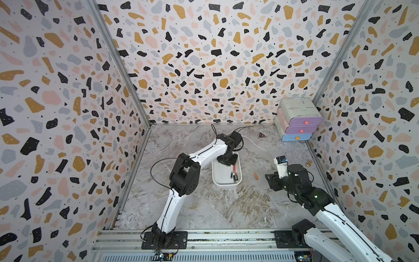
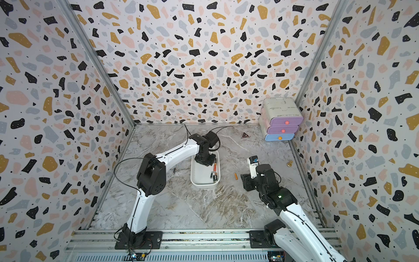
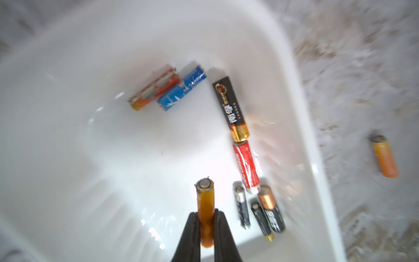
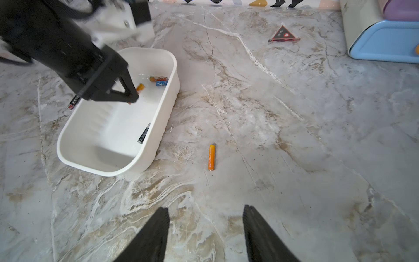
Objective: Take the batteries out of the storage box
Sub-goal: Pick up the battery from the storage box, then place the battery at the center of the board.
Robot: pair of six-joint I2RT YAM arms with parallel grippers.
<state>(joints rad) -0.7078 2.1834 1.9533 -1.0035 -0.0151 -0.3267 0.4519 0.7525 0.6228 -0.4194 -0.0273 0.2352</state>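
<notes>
Orange battery [image 3: 205, 199] sits pinched in the left end effector [image 3: 206, 212] over the storage box [image 3: 303, 127]. I'd lift straight, clearing the rim. The right end effector [image 4: 205, 207] gapes empty.

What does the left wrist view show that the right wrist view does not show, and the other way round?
Only the left wrist view: the white-lettered red battery against the white box wall, and the metal end of the held orange battery.
Only the right wrist view: the open right gripper, the drawer unit, a red triangle, and a black battery on the table beside the box.
Both: the box, the left gripper shut on that battery, a blue battery inside, and a second orange battery outside.
</notes>
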